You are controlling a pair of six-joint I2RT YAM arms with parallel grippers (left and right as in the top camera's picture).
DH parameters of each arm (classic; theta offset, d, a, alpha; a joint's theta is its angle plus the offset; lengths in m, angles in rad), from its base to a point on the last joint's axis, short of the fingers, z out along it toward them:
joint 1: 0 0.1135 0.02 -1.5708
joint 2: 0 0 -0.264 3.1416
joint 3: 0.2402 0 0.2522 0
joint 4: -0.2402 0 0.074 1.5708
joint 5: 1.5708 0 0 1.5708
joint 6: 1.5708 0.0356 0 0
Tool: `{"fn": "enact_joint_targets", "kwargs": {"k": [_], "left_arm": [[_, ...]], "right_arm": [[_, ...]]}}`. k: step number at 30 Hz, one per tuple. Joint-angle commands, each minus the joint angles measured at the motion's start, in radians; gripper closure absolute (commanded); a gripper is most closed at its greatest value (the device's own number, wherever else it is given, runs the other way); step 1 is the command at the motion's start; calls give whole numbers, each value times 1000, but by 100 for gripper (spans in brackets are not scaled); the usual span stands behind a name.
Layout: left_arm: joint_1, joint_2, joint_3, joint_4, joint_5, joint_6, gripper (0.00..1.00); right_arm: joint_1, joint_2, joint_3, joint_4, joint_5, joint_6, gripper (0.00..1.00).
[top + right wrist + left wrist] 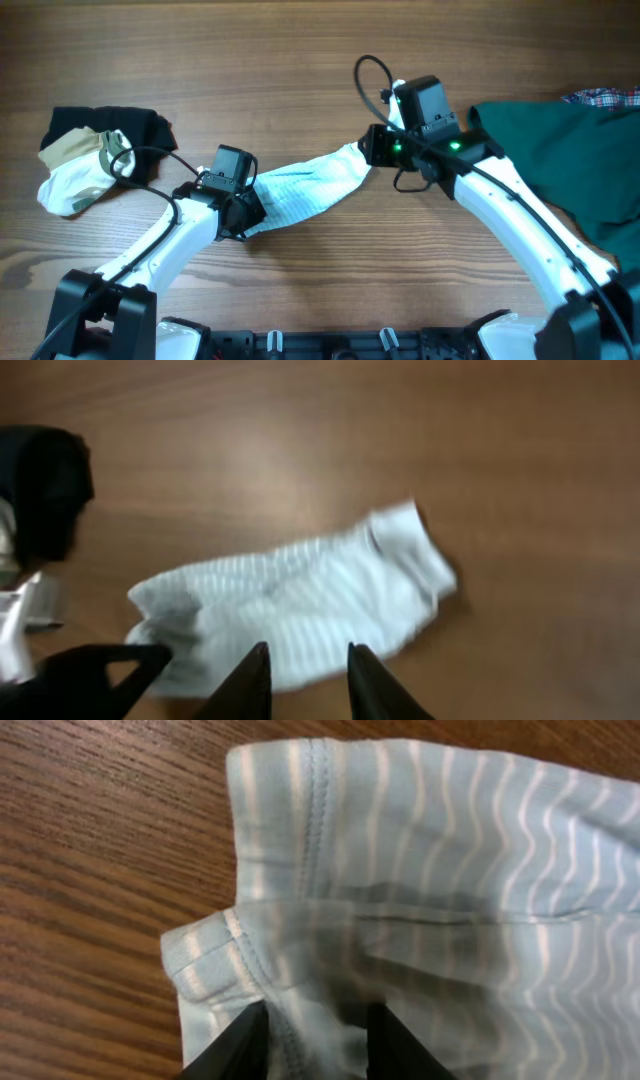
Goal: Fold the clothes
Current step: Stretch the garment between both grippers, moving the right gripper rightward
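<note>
The clothes here are chiefly a small pale blue-and-white striped garment (300, 190), lying flat in a slanted band on the table's middle. My left gripper (248, 212) sits at its lower left end. In the left wrist view its fingers (245, 1045) stand apart over the hemmed corner of the striped garment (430, 850), with loose cloth in the gap and my left gripper (317, 1010) open. My right gripper (368, 148) is at the upper right end. In the blurred right wrist view my right gripper (307, 648) is open and empty, well above the striped garment (300, 595).
A large dark green garment (560, 150) covers the right side, with a plaid piece (605, 97) at the far right edge. A pile of black, beige and white clothes (85, 160) lies at the left. Bare wooden table (300, 70) stretches across the back.
</note>
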Motion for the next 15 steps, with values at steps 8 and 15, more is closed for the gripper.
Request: {"fn": "enact_joint_targets", "kwargs": {"k": [8,15], "left_arm": [[7,-11,-6,-2,9,5,66],[7,-11,-6,8,-2,5,65]], "right_arm": [[4,317,-25,130,51,-252,90],[-6,445,-25,91,111,-158,92]]}}
